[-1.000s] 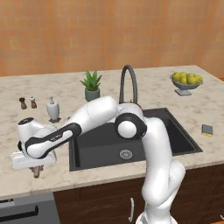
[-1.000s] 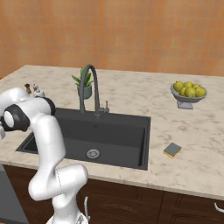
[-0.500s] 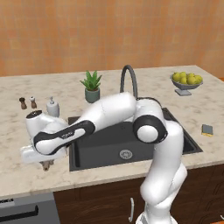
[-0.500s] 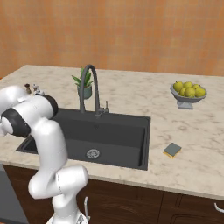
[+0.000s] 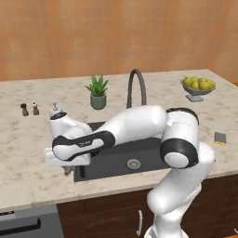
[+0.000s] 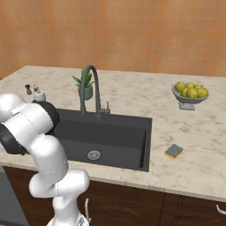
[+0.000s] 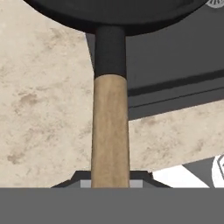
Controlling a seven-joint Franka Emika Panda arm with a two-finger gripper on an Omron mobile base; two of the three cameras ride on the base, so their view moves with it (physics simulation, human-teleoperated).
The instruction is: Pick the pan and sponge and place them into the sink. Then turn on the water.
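Note:
My gripper (image 7: 110,183) is shut on the light wooden handle (image 7: 110,131) of the black pan (image 7: 118,13), whose round body sits at the top of the hand view, over the counter and the left rim of the sink (image 7: 175,57). From the left base, my hand (image 5: 68,168) hangs just above the counter at the left front corner of the dark sink (image 5: 116,162), and my forearm hides the pan. The yellow sponge (image 5: 220,137) (image 6: 174,151) lies on the counter to the right of the sink (image 6: 110,137). Water is out of view at the faucet (image 5: 135,88) (image 6: 90,86).
A potted plant (image 5: 97,92) (image 6: 86,84) stands behind the sink. A soap dispenser (image 5: 56,111) and two small shakers (image 5: 29,109) sit at the back left. A bowl of lemons (image 5: 198,86) (image 6: 190,92) stands at the back right.
My hand has carried the pan to the right, from the counter's left side up to the sink's left edge. The elbow has swung forward and right.

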